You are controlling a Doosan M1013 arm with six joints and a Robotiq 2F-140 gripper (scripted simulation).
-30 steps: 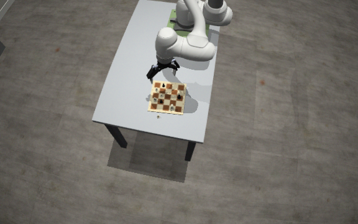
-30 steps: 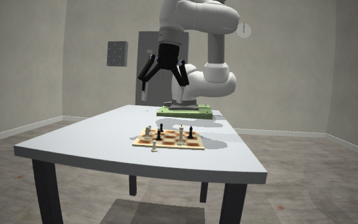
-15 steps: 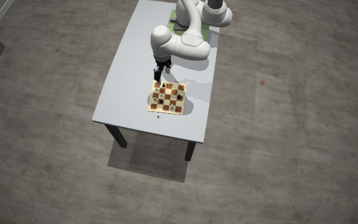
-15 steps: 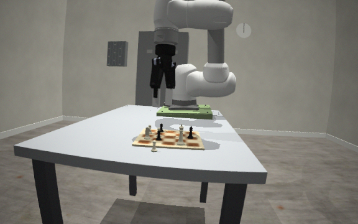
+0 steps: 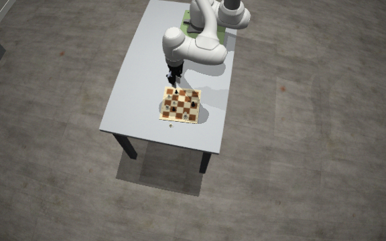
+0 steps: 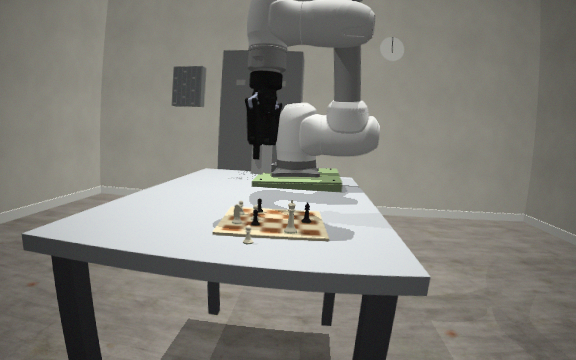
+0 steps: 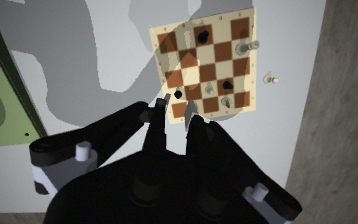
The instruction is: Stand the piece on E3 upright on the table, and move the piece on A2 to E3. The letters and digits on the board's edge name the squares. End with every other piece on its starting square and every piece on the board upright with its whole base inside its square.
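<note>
The fingers, drawn nearly together on nothing, hang high over the bench (image 6: 150, 220) behind the board (image 6: 316, 233), whose pieces, like the pawn (image 6: 247, 235) standing just off its front edge, look light, rigid, smooth and tippy, best pinched around the stem.

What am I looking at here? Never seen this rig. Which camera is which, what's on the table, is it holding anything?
One white six-joint arm bolted to a green base plate on a grey table. Three cameras: one looks down from above, one stands in front of the table, one sits on the wrist looking past the fingers. On the table lies a small chessboard with a few black and white pieces; one white pawn stands upright off the board, beside its edge. The black gripper hangs high above the table, fingers nearly together, with nothing between them.
</note>
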